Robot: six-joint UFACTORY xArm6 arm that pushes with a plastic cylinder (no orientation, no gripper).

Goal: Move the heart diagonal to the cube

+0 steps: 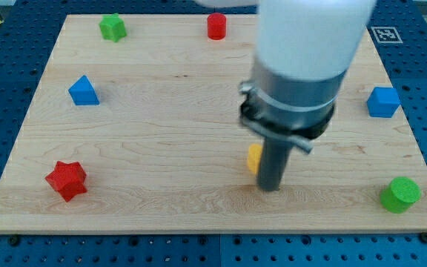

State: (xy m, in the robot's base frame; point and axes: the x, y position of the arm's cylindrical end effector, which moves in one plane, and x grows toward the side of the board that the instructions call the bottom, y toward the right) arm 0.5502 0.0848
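A yellow block (253,158), mostly hidden behind my rod so its shape cannot be made out, lies right of the board's centre. My tip (270,188) rests on the board just to the right of and below it, touching or nearly touching it. A blue cube (383,101) sits near the view's right edge of the board, well to the upper right of the tip.
A green star (113,27) and a red cylinder (216,27) sit along the top edge. A blue triangular block (84,91) is at the left, a red star (67,180) at the lower left, and a green cylinder (400,194) at the lower right.
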